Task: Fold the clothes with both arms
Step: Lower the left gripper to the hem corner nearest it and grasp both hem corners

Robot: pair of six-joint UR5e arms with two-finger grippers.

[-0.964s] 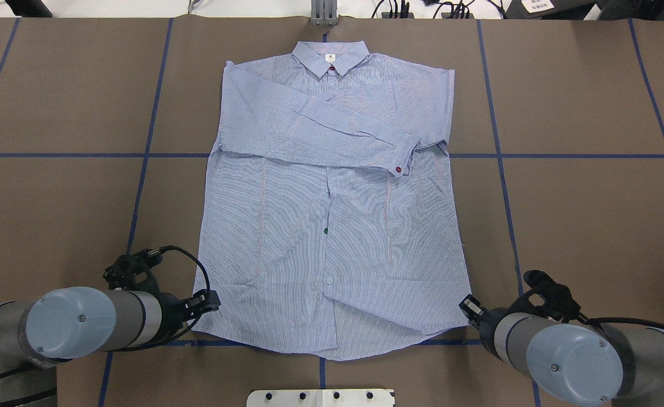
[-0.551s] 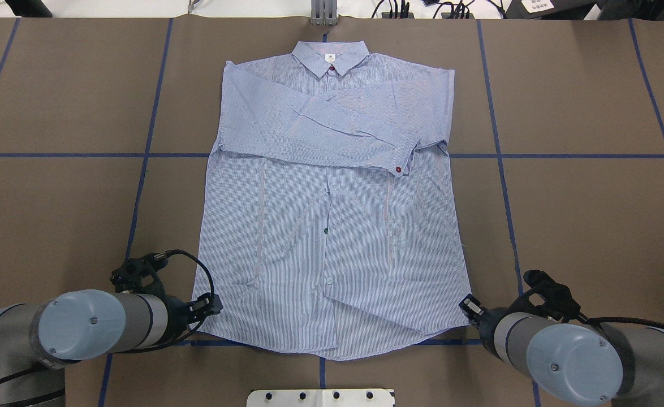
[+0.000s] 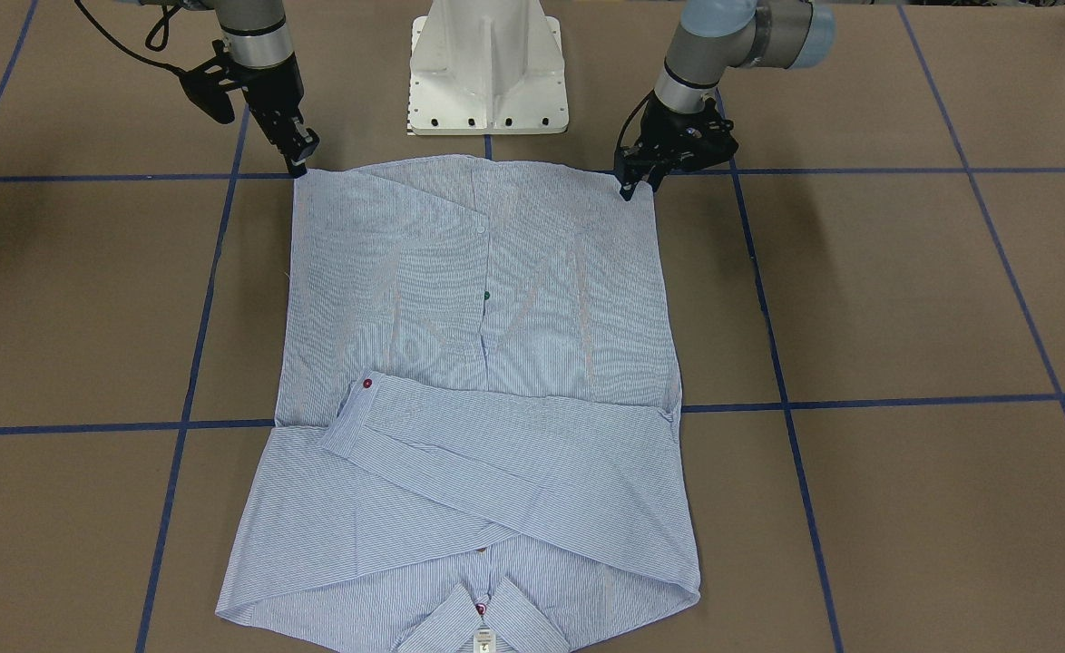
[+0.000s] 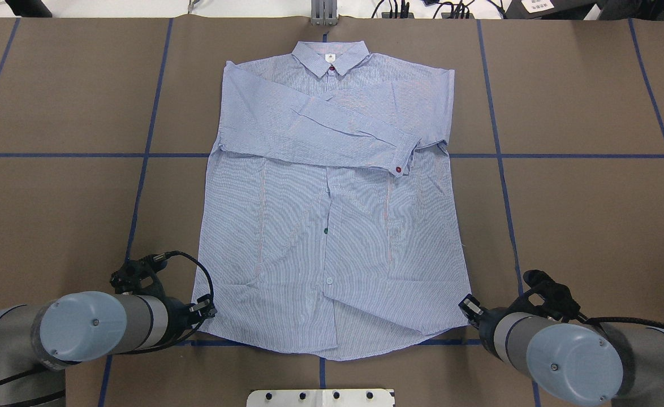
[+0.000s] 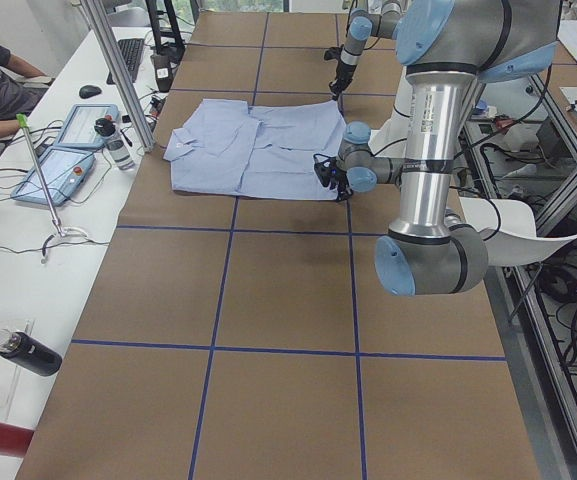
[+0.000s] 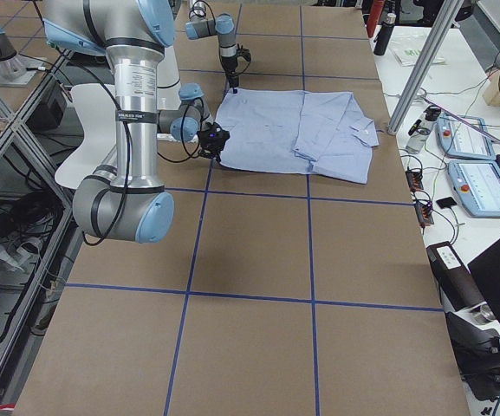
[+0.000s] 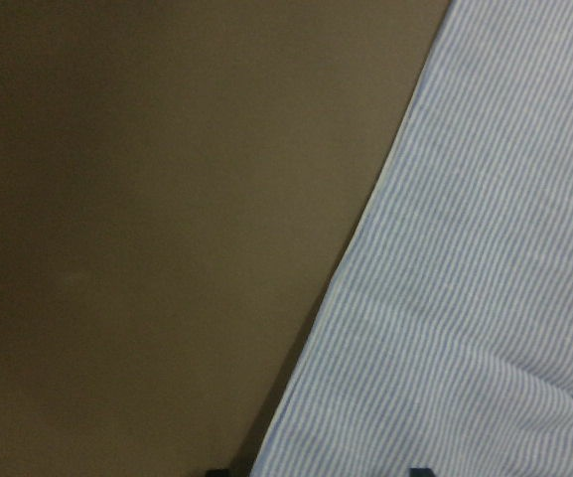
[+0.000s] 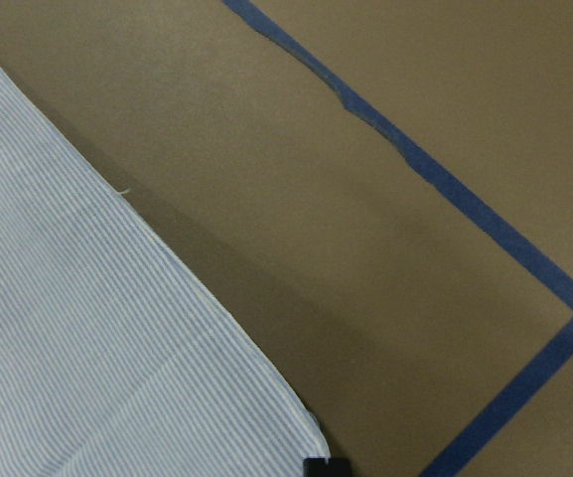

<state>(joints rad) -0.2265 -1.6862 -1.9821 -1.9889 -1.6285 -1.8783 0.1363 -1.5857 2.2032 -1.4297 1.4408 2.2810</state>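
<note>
Left gripper (image 3: 627, 189) and right gripper (image 3: 300, 165) tilt down at shirt (image 3: 496, 299) hem corners; clenched or released, unclear.

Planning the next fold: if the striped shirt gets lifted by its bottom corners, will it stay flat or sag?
Likely sags between the held points: the shirt is thin cloth, already creased near its hem. The sleeve lying loose across the front may slide off. Thin as it is, probably light too.

No text is legible, even on the neck label (image 4: 329, 57).
</note>
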